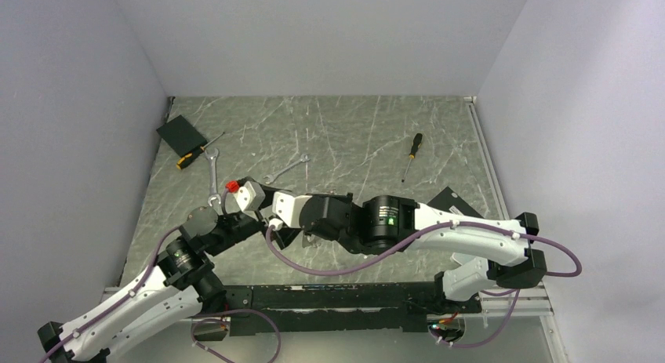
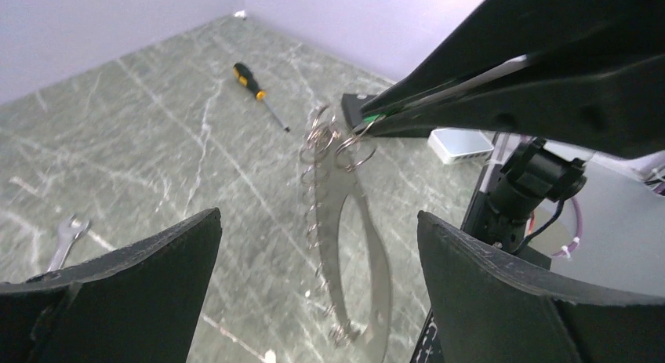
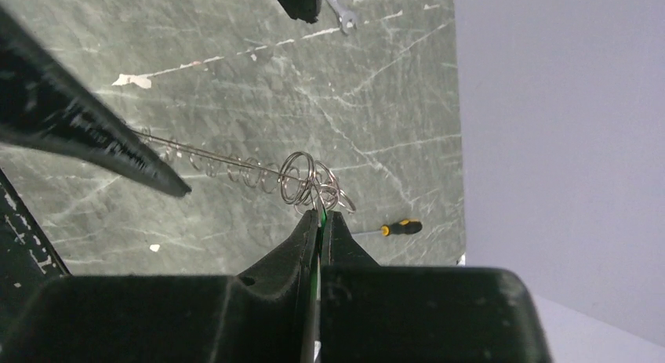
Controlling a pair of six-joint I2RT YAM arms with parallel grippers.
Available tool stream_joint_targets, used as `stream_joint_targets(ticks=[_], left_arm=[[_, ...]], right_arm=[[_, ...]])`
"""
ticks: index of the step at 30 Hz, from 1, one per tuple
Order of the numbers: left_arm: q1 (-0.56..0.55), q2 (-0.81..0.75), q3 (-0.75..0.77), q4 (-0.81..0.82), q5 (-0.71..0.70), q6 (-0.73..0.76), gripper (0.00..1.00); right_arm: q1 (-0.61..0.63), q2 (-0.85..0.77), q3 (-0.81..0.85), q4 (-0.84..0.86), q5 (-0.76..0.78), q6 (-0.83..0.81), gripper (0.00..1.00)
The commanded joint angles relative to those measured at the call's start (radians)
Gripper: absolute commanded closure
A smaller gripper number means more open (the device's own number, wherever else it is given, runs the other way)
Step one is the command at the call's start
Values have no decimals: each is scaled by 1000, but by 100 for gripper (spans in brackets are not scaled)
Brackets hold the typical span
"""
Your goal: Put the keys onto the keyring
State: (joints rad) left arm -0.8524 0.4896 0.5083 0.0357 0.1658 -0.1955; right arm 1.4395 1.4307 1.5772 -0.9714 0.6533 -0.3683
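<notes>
My right gripper is shut on the green-headed key, of which only a thin green edge shows between the pads. Several small wire rings bunch at its tip. In the left wrist view the same fingers reach in from the upper right, with the green head and the rings at their tip. The keyring, a grey metal oval loop with small coils along one side, hangs from those rings in the air. My left gripper is wide open with the loop between its fingers, untouched. I cannot make out the silvery key.
An orange-and-black screwdriver lies far right of centre. Two silver wrenches lie behind the grippers. A black box and a second screwdriver sit at the back left. A black block lies by the right arm.
</notes>
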Motion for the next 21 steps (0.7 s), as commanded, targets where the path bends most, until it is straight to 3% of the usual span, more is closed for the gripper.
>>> stream_joint_targets(ticks=[1, 6, 11, 21], left_arm=[[-1, 28, -18, 228, 83, 4, 0], [-2, 46, -21, 250, 58, 25, 3], [-3, 113, -6, 267, 61, 52, 12], [-8, 205, -40, 429, 135, 61, 20]], right_arm=[[-19, 13, 60, -63, 4, 69, 100], [-28, 31, 96, -89, -12, 101, 100], [-28, 43, 118, -93, -17, 108, 100], [-28, 65, 152, -109, -37, 126, 100]])
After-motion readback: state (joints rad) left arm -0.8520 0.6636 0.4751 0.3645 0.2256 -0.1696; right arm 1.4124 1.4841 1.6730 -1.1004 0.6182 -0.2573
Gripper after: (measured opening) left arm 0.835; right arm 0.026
